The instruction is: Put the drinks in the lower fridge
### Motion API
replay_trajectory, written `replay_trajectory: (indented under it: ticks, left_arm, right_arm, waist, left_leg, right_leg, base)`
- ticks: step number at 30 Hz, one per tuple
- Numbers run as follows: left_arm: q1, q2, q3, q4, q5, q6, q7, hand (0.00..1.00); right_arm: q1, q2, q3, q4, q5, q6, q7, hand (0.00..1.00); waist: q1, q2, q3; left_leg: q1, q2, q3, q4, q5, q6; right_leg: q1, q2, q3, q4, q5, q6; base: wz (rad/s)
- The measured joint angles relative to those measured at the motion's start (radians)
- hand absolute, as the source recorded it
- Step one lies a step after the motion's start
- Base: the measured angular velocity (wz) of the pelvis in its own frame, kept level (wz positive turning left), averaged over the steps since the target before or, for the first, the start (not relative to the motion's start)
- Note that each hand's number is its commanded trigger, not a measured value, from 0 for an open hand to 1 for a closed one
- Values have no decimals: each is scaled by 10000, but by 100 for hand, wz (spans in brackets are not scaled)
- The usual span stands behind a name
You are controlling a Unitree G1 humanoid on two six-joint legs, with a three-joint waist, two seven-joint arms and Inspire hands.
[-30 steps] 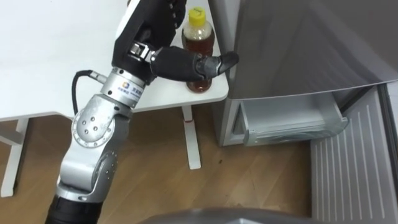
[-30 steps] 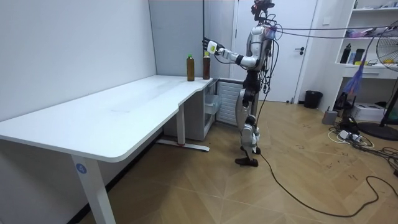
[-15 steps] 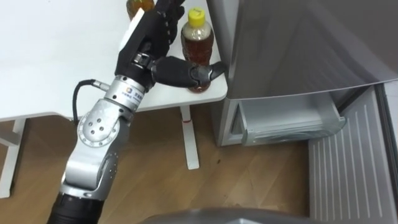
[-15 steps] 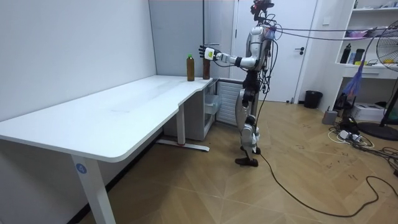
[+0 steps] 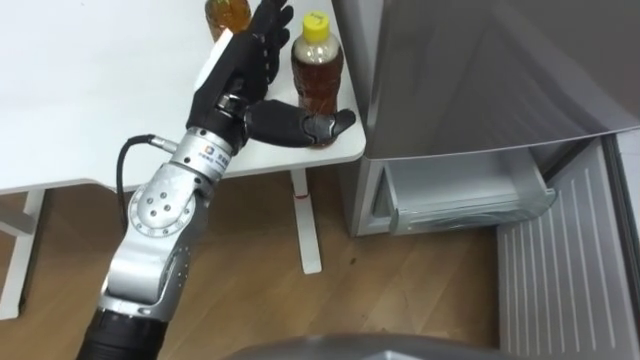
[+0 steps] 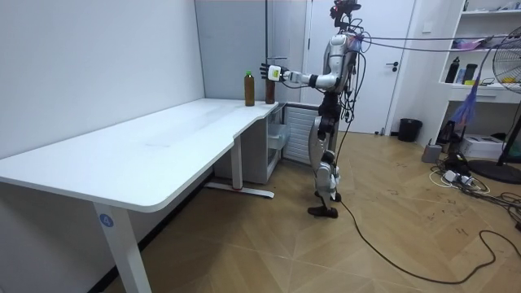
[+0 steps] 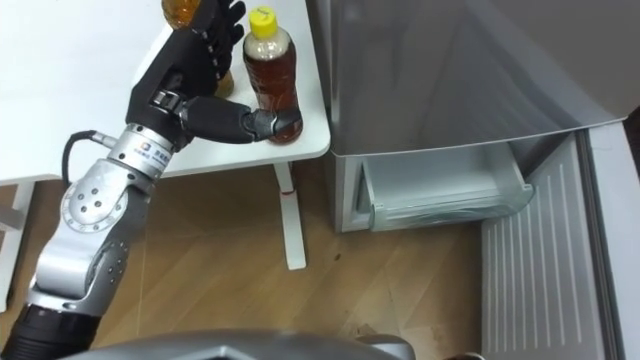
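Fingers (image 5: pixel 262 30) of left hand (image 5: pixel 238 78) splayed beside bottle (image 5: pixel 318 75), table corner (image 5: pixel 345 150), fridge (image 5: pixel 480 70) adjoining

Bright, even light; soft shadows

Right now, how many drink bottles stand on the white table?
2. The yellow-capped bottle stands at the corner of the table beside the fridge, behind the open left hand and its thumb. The second bottle stands farther back, partly hidden by that hand.

The top edge crops the far bottle (image 5: pixel 225 12), partly behind the left hand (image 5: pixel 235 70).
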Motion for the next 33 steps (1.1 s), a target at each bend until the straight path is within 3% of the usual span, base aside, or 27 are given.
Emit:
replay_trajectory:
  ticks: [8, 15, 21, 27, 33]
  left_arm:
    - [0, -3, 0, 310, 184, 37, 13, 0]
    - [-1, -37, 0, 506, 163, 290, 6, 0]
    - [-7, -143, 97, 516, 122, 461, -50, 0]
    - [-1005, -183, 125, 1434, -87, 561, -8, 0]
    - [-1629, -199, 130, 1492, -642, 651, -8, 0]
  right_arm:
    - [-20, 8, 1, -50, -26, -13, 76, 0]
    - [-56, 11, -6, -355, -29, 45, 94, 0]
    - [-52, 45, -12, -424, -25, 213, 294, 0]
    - [18, 71, -7, -440, -35, 312, 284, 0]
    - [151, 52, -15, -476, -128, 570, 472, 0]
  waist:
    - [1, -49, 27]
    - [-20, -100, 55]
    - [-92, -17, 30]
    - [-243, 106, 54]
    - [-344, 200, -2]
  left_leg:
    - [15, -3, 17, 72, 15, -15]
    - [4, 3, 16, 83, 15, -15]
    - [24, 6, 21, 137, 14, -14]
    - [-26, 17, 19, 51, 12, -14]
    - [23, 14, 136, 21, 21, -21]
  right_leg:
    - [-18, -2, -1, -22, 0, 1]
    - [-25, -2, -10, -25, 0, 0]
    - [13, -3, 7, -13, 5, -7]
    - [21, 24, 120, -10, 20, -32]
    - [6, 35, 270, -16, 21, -34]
  base:
    - [0]
    - [0]
    - [0]
    - [-1]
    - [-7]
